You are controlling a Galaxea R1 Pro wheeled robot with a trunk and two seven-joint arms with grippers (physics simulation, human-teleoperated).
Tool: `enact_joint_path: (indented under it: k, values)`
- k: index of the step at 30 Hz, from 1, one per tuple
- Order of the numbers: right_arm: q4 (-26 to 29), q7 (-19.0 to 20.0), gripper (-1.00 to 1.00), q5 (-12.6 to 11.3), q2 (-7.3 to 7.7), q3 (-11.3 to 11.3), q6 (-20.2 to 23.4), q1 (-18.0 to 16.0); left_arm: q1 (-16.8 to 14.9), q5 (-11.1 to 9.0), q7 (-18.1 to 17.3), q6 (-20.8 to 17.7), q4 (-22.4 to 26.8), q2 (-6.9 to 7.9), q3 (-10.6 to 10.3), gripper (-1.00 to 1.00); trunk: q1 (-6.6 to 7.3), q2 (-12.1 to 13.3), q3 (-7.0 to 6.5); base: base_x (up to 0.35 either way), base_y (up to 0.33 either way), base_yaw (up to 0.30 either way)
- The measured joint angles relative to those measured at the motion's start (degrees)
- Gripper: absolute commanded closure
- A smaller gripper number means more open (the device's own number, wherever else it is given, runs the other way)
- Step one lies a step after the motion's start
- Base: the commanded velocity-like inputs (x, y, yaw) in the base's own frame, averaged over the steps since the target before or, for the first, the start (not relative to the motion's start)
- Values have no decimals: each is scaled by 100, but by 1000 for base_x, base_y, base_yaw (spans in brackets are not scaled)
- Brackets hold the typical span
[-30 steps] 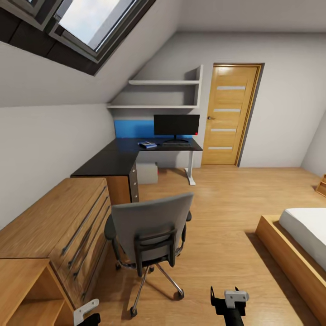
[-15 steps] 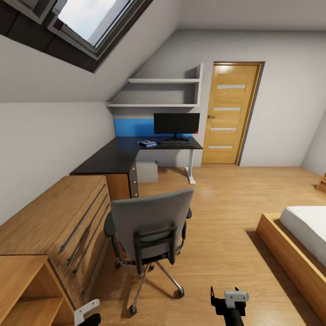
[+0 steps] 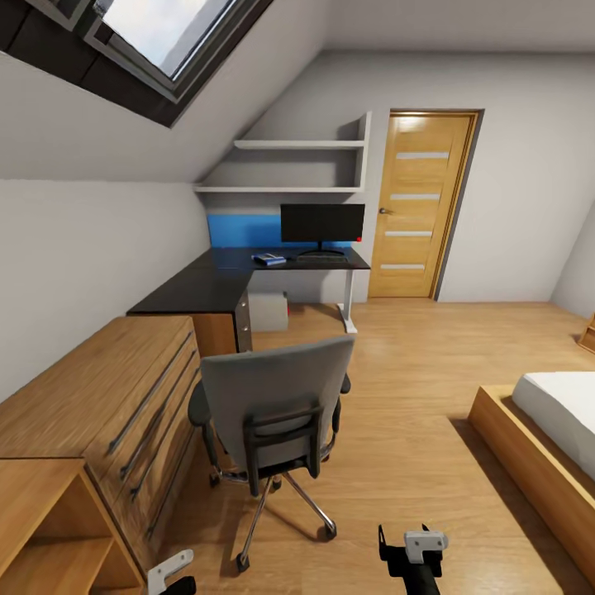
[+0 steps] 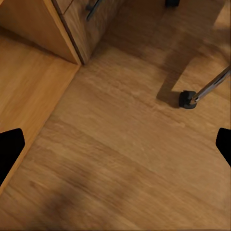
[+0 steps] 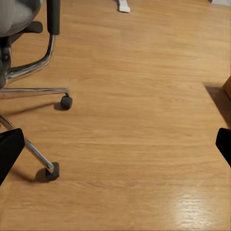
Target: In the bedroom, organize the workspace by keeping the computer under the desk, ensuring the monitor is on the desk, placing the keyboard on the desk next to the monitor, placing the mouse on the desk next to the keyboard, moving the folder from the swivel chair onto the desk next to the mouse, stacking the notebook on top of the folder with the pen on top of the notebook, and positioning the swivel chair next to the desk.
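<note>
The swivel chair stands on the floor right in front of me, its grey back towards me. Its chrome base and casters also show under my right gripper and my left gripper. Both are open, empty and low over the floor. Far behind the chair is the black-topped desk. On it stand the monitor, the keyboard in front of it, and the blue folder to the keyboard's left. The pale computer sits under the desk. Mouse, notebook and pen are too small to make out.
A light oak chest of drawers runs along the left wall beside the chair, with an open oak shelf unit nearer me. A bed with a wooden frame stands at the right. A closed wooden door is beyond the desk.
The whole head view has shifted slightly, so the camera has sunk a little lower. Chair and desk items stay put.
</note>
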State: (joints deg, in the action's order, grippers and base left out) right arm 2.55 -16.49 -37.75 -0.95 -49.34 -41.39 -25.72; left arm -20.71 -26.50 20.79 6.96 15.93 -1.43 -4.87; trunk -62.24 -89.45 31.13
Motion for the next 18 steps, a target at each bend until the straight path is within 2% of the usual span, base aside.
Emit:
enact_joint_path:
  k: [18]
  values:
    - [-13,171,-100,6,4,0,1,9,0,69,1,0,-117,-15,-4,-100,-396,-722,323,0,0,0]
